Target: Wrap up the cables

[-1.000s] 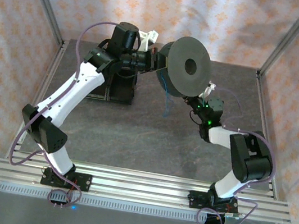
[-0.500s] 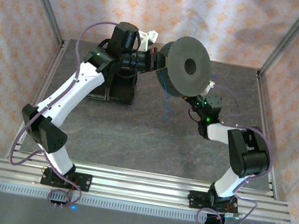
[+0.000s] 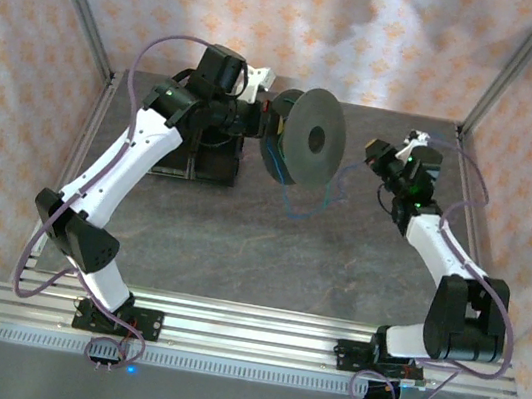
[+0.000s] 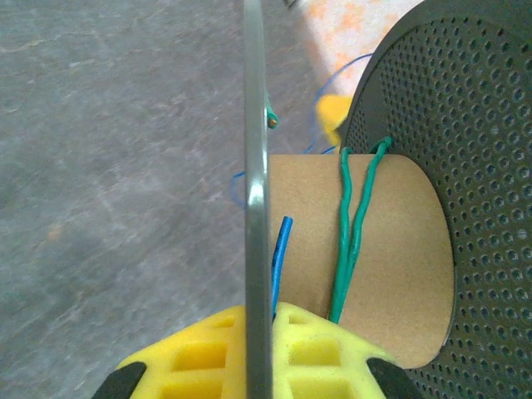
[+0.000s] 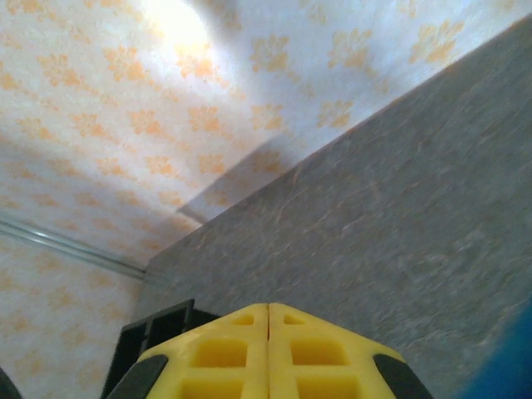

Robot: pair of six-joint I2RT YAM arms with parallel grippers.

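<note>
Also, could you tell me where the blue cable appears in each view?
Top external: the blue cable sags below the spool, curving up toward the right gripper.
Left wrist: its end lies on the spool's cardboard core, beside the flange.
Right wrist: a blue blur at the lower right corner, possibly it.
Shared landmark: the grey table.

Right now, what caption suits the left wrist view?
Left pincer clamps spool flange; green cable crosses the cardboard core.

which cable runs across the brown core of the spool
The green cable, doubled over the core; the blue cable only pokes up beside the flange.
</note>
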